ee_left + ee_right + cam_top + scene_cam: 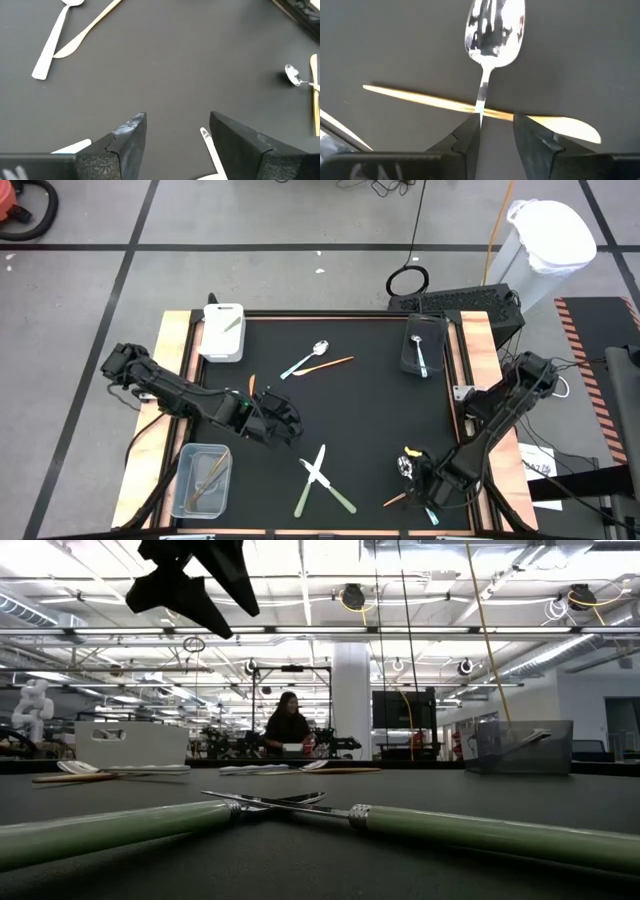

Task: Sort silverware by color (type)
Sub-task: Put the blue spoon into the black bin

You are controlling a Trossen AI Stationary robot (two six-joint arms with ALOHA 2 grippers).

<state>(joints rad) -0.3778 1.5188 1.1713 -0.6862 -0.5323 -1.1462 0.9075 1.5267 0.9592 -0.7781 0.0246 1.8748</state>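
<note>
We keep our right gripper (pixel 495 131) low at the worktop's (pixel 370 420) near right corner, fingers narrowed about the silver spoon's (pixel 495 30) handle where it crosses an orange knife (pixel 470 106), while our left gripper (pixel 177 135) hovers mid-worktop, fingers wide and empty, near the crossed green knives (pixel 322 478).
</note>
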